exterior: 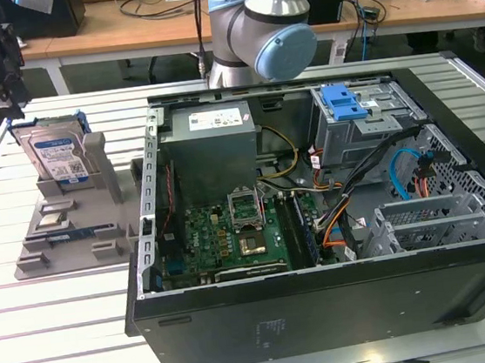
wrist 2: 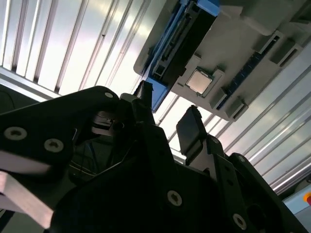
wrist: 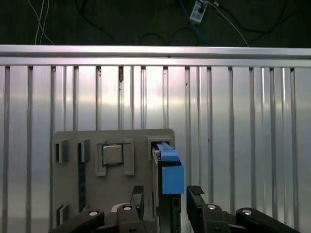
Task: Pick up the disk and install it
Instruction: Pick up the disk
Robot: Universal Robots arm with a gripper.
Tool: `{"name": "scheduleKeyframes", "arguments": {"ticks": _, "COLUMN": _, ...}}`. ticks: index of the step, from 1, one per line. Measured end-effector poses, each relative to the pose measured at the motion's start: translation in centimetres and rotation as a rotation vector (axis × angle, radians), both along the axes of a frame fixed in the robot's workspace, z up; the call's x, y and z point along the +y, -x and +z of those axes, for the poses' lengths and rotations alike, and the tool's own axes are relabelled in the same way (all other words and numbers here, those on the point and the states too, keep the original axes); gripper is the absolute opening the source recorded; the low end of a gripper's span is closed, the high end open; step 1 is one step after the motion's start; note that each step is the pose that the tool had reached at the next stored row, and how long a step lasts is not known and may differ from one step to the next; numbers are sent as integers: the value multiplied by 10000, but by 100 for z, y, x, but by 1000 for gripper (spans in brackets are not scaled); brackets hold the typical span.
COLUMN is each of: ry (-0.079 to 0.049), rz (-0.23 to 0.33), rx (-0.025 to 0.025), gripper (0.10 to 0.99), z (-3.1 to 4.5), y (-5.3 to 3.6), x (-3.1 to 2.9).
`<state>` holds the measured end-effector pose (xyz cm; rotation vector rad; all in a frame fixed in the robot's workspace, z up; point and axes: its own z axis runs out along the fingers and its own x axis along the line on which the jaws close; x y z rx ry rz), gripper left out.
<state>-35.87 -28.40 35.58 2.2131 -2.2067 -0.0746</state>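
Observation:
The disk (exterior: pixel 57 156) is a silver drive with a white-and-blue label in a blue bracket. It stands on edge in a grey holder (exterior: pixel 72 227) at the exterior view's left. My black gripper (exterior: pixel 2 82) hangs above and just behind it. In the first wrist view the disk's blue-edged top (wrist: pixel 168 172) lies below the gap of my gripper (wrist: pixel 166 196). One fingertip (wrist: pixel 137 194) is on each side, and neither touches it. In the second wrist view my gripper (wrist 2: pixel 167 111) is open, and the disk (wrist 2: pixel 180 39) is beyond it.
The open computer case (exterior: pixel 327 312) fills the table's middle, with a grey power supply (exterior: pixel 212 145), a motherboard (exterior: pixel 239 230) and a drive cage with a blue latch (exterior: pixel 343 100). The holder also carries a processor chip (wrist: pixel 112 155). The arm's base (exterior: pixel 259 22) stands behind the case.

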Motion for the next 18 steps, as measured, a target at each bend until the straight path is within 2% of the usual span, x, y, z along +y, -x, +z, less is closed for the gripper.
{"name": "scheduleKeyframes", "arguments": {"ticks": 18, "ry": 32, "rz": 987, "rx": 1, "gripper": 482, "z": -393, "y": -59, "x": 48}}
